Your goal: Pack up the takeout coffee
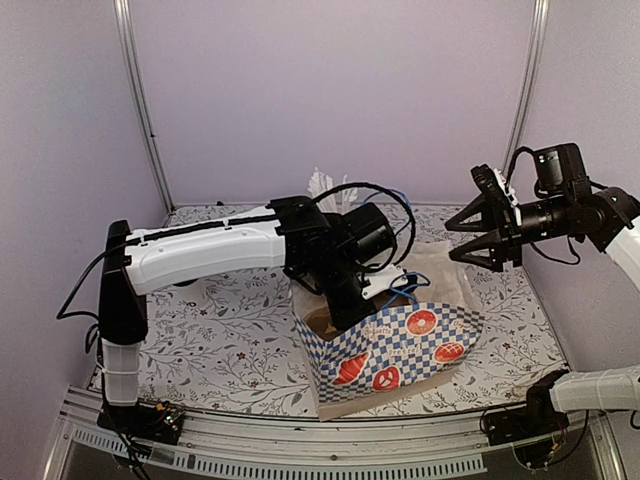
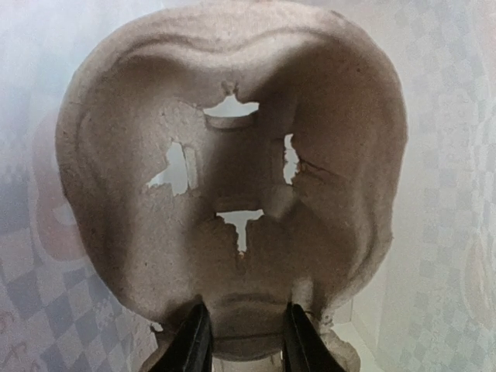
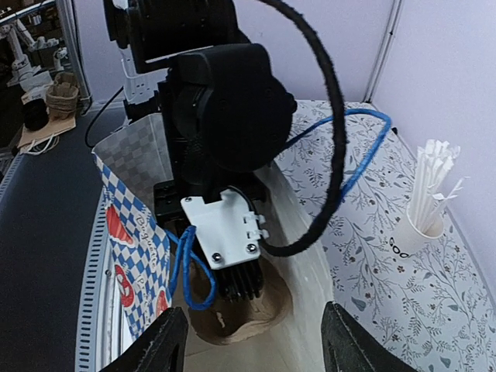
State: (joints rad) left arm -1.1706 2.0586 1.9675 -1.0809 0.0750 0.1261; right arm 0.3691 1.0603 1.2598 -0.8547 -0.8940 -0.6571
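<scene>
White paper cup holding white plastic cutlery, right of the right wrist view: dark letters "GOO", the remainder hidden. Blue-and-white checkered paper bag (image 1: 400, 345), lower centre of the top view: small lettering, including "Baguette" and "Pretzel".

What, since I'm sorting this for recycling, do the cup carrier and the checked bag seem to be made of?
The cup carrier looks like moulded paper pulp: matte grey-brown, with a rough fibrous surface and ragged edges at its cut-outs. The checked bag is most likely paper: printed blue and white with red pastries outside, whitish inside, holding sharp creases. A thin coating cannot be ruled out.
</scene>
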